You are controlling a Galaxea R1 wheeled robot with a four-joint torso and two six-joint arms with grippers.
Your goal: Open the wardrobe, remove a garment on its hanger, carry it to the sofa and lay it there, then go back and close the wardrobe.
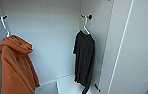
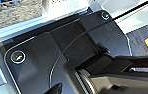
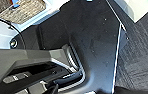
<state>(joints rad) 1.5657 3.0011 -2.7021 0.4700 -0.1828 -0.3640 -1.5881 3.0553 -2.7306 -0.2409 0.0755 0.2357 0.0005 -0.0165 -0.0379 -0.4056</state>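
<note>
The wardrobe (image 1: 52,30) stands open in the head view, its white inside facing me. The garment (image 1: 84,58), a black short-sleeved top, hangs limp at the right of the inside. It hangs on the white hanger (image 1: 85,29), whose hook is over a dark peg near the right wall. The open right door (image 1: 130,50) rises just right of the garment.
An orange hooded garment (image 1: 16,67) hangs on its own white hanger at the left, from a dark rail. A white shelf or box lies at the wardrobe's bottom. A woven basket (image 3: 21,10) and dark carpet (image 3: 140,55) appear in the right wrist view.
</note>
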